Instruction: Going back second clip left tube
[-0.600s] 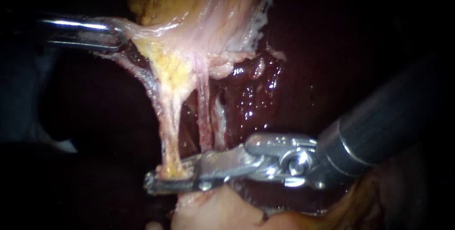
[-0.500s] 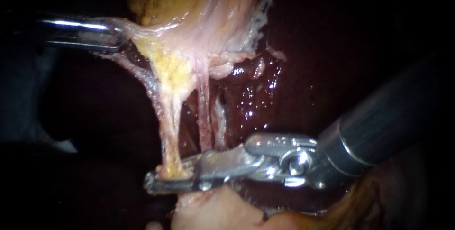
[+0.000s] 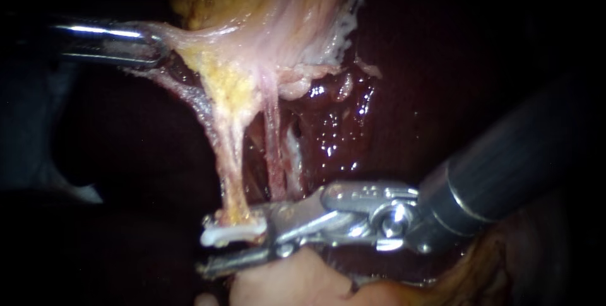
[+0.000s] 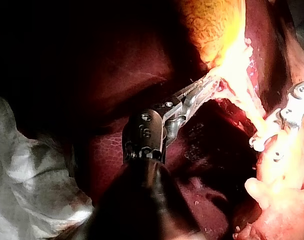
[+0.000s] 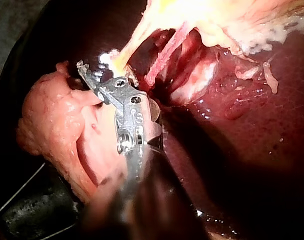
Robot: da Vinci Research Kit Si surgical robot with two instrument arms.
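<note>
Our right instrument (image 3: 211, 247) comes in low from the right, its hand spread around the foot of the left tube (image 3: 232, 154). A white clip (image 3: 230, 235) sits across that tube, right at its foot. At far left, our left instrument (image 3: 154, 46) has its hand pinching the gallbladder (image 3: 265, 16), beside the liver (image 3: 391, 91).

Underneath, crumpled white cloth (image 4: 27, 170), faintly stained, with the dark red liver (image 4: 103, 160) lying against its edge; bearing surface otherwise hidden.
</note>
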